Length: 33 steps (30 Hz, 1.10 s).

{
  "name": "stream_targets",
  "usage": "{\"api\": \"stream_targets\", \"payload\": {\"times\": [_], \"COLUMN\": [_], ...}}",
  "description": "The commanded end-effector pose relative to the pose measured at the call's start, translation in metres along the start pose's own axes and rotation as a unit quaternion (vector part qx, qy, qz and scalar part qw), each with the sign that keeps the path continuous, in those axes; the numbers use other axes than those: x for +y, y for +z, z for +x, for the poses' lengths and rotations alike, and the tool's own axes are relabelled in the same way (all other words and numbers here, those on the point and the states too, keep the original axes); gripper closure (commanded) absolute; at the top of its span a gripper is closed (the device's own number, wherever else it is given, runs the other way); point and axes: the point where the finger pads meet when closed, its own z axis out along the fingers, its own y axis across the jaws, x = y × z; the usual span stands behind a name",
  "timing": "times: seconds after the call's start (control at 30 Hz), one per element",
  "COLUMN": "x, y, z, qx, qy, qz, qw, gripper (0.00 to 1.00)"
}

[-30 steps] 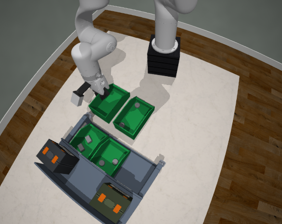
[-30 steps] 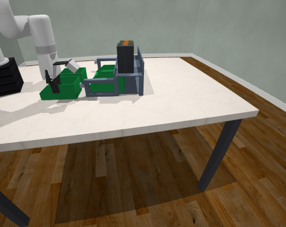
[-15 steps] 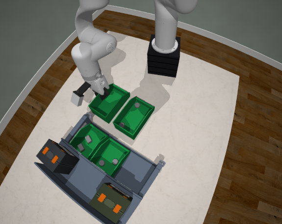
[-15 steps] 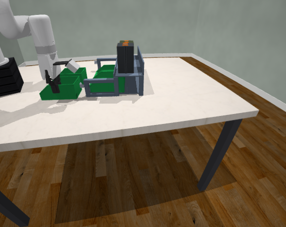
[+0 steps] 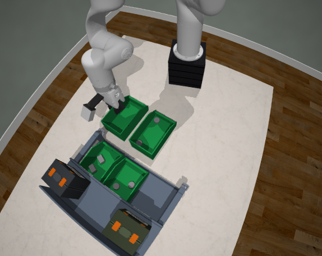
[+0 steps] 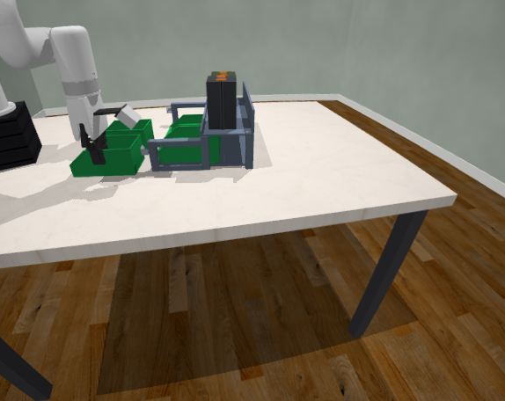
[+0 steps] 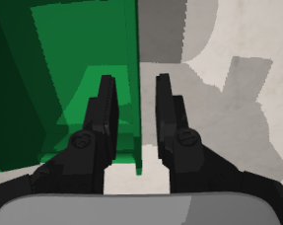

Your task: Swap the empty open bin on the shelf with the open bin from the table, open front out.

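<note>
The empty green bin (image 5: 124,119) (image 6: 113,160) (image 7: 64,48) stands on its base on the table, in front of the shelf. My gripper (image 5: 117,109) (image 6: 92,151) (image 7: 136,93) is open. Its two fingers straddle the bin's long outer wall near the rear corner, with a gap on each side of the wall. Beside it the green bin with two grey parts (image 5: 154,132) (image 6: 130,127) stands on the table. The grey shelf (image 5: 159,179) (image 6: 231,149) has a vacant place (image 5: 151,196) at its right end.
Two green bins with parts (image 5: 111,157) (image 5: 128,171) sit in the shelf's other places. A black box (image 5: 66,182) (image 6: 222,103) and an olive box (image 5: 128,227) sit on the shelf's top board. The robot's black base (image 5: 187,70) stands at the back of the table (image 5: 229,140).
</note>
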Motion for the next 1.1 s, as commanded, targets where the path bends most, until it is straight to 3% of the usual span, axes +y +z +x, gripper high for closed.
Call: {"api": "stream_targets", "payload": {"times": [0.0,1.07], "x": [0.000,0.000], "y": [-0.001,-0.023], "z": [0.001,0.001], "qx": [0.002,0.002], "qy": [0.000,0.000], "qz": [-0.001,-0.001], "qw": [1.000,1.000], "gripper": [0.74,0.74]}}
